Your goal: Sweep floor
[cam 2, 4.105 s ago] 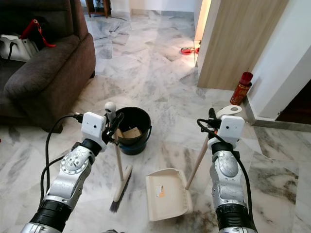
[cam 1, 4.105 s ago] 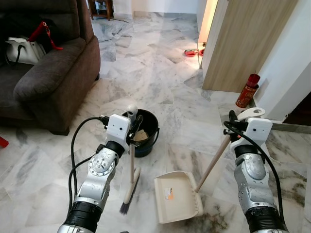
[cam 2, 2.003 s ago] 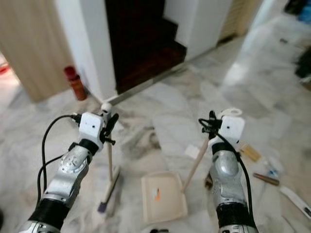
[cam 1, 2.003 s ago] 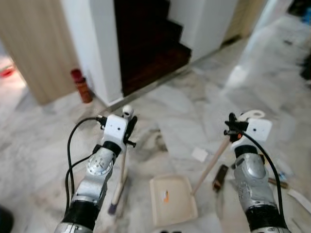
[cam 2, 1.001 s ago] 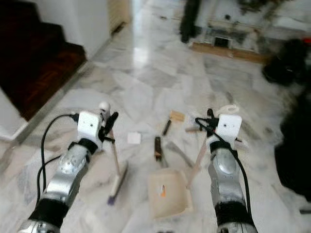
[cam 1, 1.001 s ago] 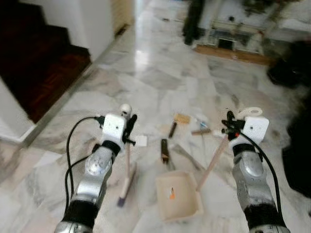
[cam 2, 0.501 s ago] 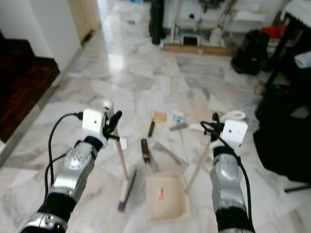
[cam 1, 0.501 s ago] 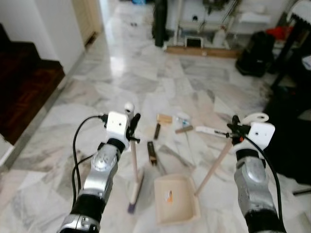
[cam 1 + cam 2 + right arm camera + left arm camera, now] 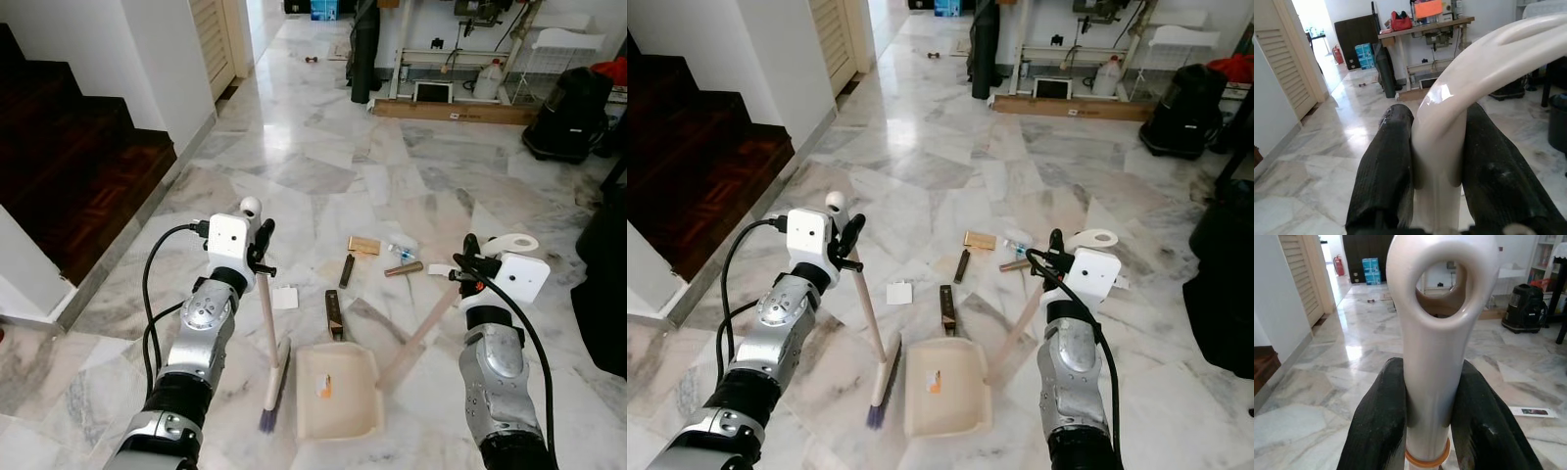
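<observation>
The broom (image 9: 268,333) has a pale wooden stick topped by a cream plastic end with a hanging hole, and a flat cream head with dark purple-tipped bristles resting on the floor (image 9: 323,157). The left gripper (image 9: 259,250) is clamped on that plastic end, its two black fingers (image 9: 1376,426) pressed to either side. The dustpan (image 9: 337,392) is cream, its open tray flat on the floor just right of the broom head, a small orange label inside; its long wooden handle slants up to the right gripper (image 9: 468,264), which is closed around the cream looped grip.

The floor is polished grey-white marble. Ahead of the dustpan lies scattered litter: a white paper square (image 9: 285,298), a dark brown stick (image 9: 333,313), a small tan block (image 9: 363,245), and other small pieces. Dark wooden stairs (image 9: 69,166) rise at the left beside a white wall, and a black vacuum cleaner sits far right near a table with clutter.
</observation>
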Available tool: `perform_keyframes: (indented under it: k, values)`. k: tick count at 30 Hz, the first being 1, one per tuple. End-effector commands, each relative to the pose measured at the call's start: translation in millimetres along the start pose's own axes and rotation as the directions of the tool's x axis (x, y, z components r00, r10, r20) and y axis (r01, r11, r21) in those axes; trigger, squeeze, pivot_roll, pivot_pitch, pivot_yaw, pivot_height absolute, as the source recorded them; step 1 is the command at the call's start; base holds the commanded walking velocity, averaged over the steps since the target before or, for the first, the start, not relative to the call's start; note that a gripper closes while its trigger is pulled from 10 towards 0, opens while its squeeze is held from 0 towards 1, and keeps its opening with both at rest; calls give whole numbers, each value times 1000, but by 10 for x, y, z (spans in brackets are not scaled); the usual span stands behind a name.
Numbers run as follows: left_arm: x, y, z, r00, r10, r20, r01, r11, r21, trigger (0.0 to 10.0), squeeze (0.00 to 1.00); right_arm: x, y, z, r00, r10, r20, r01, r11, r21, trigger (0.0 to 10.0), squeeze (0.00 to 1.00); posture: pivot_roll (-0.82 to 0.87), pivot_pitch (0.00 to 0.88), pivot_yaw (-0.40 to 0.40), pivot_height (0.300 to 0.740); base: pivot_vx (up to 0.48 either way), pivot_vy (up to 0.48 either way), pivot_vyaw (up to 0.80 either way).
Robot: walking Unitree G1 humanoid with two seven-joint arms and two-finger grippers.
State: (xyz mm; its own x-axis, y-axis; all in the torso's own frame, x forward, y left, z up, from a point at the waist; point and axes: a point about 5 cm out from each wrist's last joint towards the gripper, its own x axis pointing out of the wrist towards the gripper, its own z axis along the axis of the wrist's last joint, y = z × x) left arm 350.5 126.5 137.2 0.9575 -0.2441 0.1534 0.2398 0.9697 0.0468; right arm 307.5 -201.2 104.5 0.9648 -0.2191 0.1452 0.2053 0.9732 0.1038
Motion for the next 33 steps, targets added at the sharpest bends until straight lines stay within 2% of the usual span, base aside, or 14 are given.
perform_keyframes:
  k: [1,14,33]
  values:
    - [49,15,113,999,3,55,-3,1000,13,10000,0,25,29,128,998,7,66,-8,1000,15,10000,0,54,0,46,740,322,0,0]
    - [38,80,135,997,30,74,-31,999,16,10000,0,115,22,225,997,12,79,-13,1000,13,10000,0,61,0,20,740,362,0,0]
    - [64,57,161,996,31,82,-32,999,11,10000,0,149,24,248,997,-3,78,1,1000,31,10000,0,66,19,23,740,419,0,0]
